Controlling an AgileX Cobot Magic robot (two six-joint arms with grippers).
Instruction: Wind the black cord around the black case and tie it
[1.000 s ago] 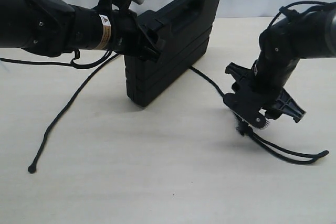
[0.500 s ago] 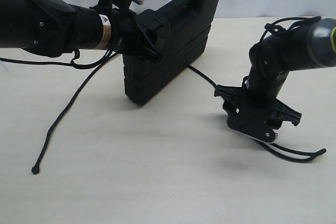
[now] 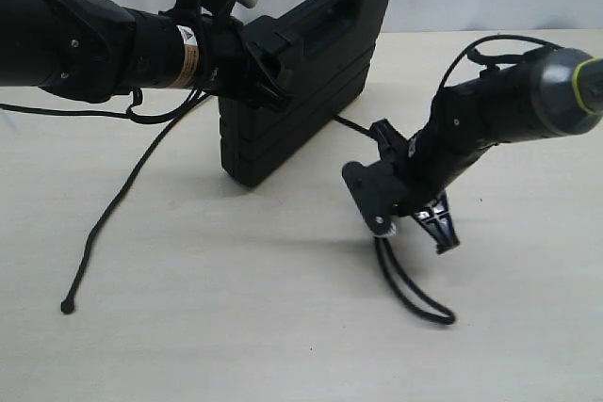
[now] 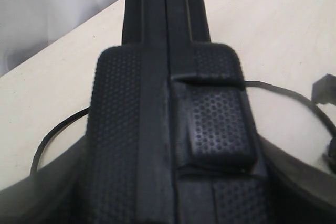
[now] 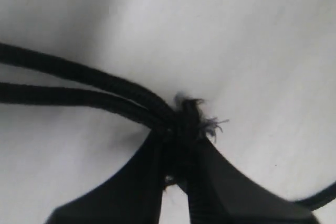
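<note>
Plainly thin, braided, slightly frayed black cord (image 5: 52,96)

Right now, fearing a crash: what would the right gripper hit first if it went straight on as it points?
Probably the table, just beyond the black cord that the right gripper pinches; depth is unclear.

the only sign that can be made out is a black warning triangle on a small white label (image 3: 187,38) wrapped round the left arm (image 3: 85,44), and just beside it an orange strip (image 3: 189,65) carries print too small to read.
</note>
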